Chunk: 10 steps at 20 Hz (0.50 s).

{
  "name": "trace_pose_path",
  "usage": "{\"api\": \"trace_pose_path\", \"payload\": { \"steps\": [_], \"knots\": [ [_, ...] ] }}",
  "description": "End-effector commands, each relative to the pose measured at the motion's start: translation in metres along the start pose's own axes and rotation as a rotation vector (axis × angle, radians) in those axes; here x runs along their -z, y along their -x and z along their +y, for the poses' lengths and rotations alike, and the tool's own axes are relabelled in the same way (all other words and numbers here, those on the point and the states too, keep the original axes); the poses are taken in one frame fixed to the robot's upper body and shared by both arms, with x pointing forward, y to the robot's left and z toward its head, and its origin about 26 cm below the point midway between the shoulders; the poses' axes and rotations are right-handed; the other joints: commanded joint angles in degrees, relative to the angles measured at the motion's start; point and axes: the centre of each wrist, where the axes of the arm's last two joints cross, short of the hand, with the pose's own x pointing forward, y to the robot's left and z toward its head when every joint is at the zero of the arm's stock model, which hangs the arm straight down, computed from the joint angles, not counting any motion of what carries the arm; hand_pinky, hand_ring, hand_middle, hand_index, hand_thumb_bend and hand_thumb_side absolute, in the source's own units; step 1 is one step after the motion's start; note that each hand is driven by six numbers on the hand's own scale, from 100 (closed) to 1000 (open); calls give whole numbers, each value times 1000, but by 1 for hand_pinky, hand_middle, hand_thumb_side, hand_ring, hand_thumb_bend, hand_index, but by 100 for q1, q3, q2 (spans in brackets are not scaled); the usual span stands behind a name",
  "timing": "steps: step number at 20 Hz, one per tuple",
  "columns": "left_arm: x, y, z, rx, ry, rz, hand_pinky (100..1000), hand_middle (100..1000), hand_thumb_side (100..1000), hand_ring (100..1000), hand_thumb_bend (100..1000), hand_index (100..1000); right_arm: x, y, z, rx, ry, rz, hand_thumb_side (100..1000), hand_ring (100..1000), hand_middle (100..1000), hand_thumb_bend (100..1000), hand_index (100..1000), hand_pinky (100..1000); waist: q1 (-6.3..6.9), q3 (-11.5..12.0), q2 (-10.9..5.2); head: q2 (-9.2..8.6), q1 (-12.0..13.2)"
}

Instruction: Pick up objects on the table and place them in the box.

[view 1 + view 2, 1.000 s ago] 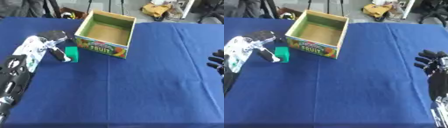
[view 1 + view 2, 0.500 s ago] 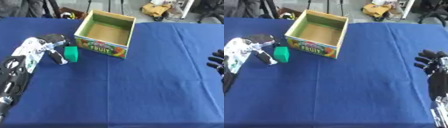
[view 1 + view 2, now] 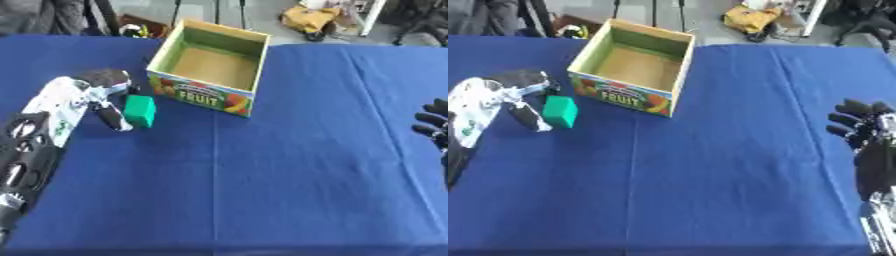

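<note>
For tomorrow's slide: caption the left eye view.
Left hand beside green block, near empty box.

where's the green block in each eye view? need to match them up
Left eye view: green block in the left part, above mid-height, just left of the box's near-left corner, beside the left hand.
Right eye view: same block closer to the left edge, at about the same height.
Shared landmark: the open box with FRUIT printed on its front wall, up and to the right of the block in both views.

Even, bright overhead light, faint shadows; both views soft and slightly blurred throughout, no glare.
</note>
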Motion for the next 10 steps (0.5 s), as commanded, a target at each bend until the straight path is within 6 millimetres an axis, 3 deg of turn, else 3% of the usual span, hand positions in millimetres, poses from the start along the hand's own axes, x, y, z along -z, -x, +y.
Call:
{"api": "trace_pose_path", "payload": {
  "steps": [1,4,10],
  "knots": [
    [-3,1,11,-18,-88,1,559,293,100,378,459,475,5,-7,-3,-12,-6,-28,1000,751,720,100,797,728,14,-3,-64,34,-5],
    [-5,-1,16,-52,-163,3,535,232,100,324,419,419,5,-7,-3,-12,-6,-28,1000,751,720,100,797,728,9,4,-69,34,-15],
    [-13,-8,37,-78,-256,-30,531,221,100,309,382,411,5,-7,-4,-14,-7,-27,1000,751,719,100,797,728,15,9,-80,34,-23]
  ]
}}
